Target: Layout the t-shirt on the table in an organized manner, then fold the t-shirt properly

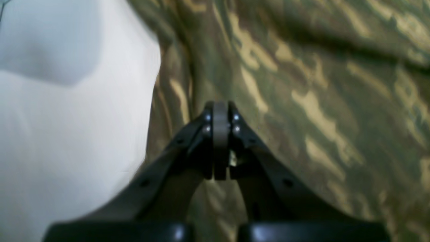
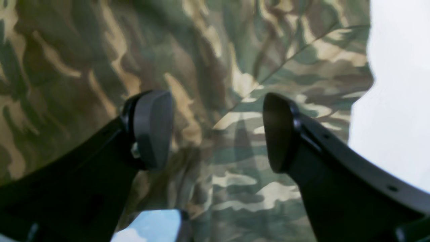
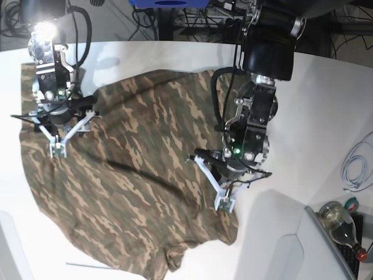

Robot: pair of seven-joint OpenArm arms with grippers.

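Observation:
The camouflage t-shirt [image 3: 134, 175] lies spread over the white table [image 3: 309, 116], wrinkled, with a dark crease across its middle. My left gripper [image 1: 220, 112] is shut, pads pressed together with no cloth showing between them. It hovers over the t-shirt [image 1: 302, 101] close to the cloth's edge, where bare table [image 1: 67, 141] begins. In the base view, the left gripper [image 3: 224, 204] sits at the shirt's right border. My right gripper [image 2: 215, 129] stands open above the t-shirt [image 2: 84, 60], nothing between its pads, near a cloth edge and the table [image 2: 396, 101]. From the base camera, the right gripper [image 3: 58, 149] is over the shirt's left part.
A glass bottle [image 3: 341, 220], a tape roll [image 3: 351, 204] and a coiled white cable [image 3: 356, 169] lie at the table's right edge. A white box-like surface [image 3: 280, 245] stands at the bottom right. Cables and a blue object [image 3: 169, 3] sit behind the table.

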